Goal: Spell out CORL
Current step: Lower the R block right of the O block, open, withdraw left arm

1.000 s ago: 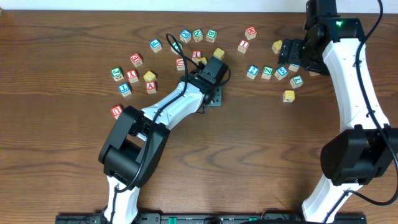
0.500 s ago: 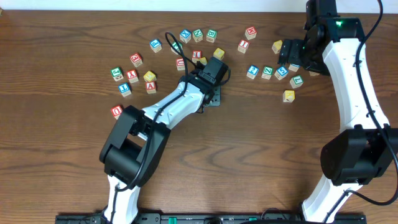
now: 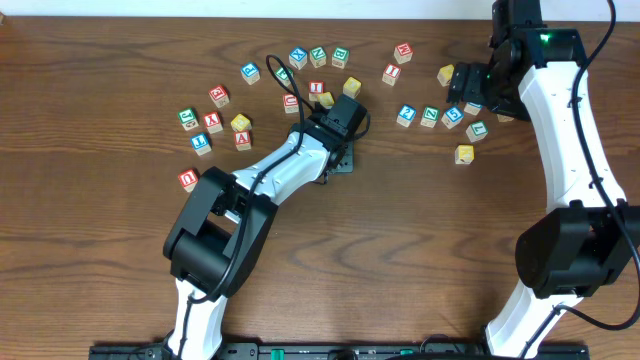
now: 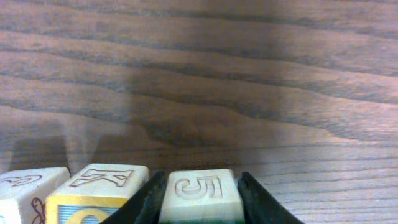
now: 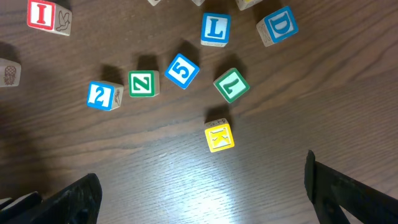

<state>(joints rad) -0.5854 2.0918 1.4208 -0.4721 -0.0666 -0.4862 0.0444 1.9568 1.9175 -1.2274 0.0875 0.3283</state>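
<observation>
Presently: left gripper (image 4: 200,179), fingers close against both sides of a green-edged cube (image 4: 199,194) (engraved 5 on its visible side; probably the R, letter unseen), clamping or merely flanking cannot be told. A K-engraved cube (image 4: 102,186) sits just beside one finger, toward the middle of the worktop (image 4: 261,81). Right gripper (image 5: 201,168), jaws wide and empty, hangs above the blue L cube (image 5: 215,29), right of centre toward the far edge; hazard, as judged: a spreading finger shoves the K-engraved cube askew.

Overhead, light is even and sharp, shadows soft on the table (image 3: 420,230). The left wrist view is dimmer, blurred toward its bottom. Pale glare sheens the wood in the right wrist view.
</observation>
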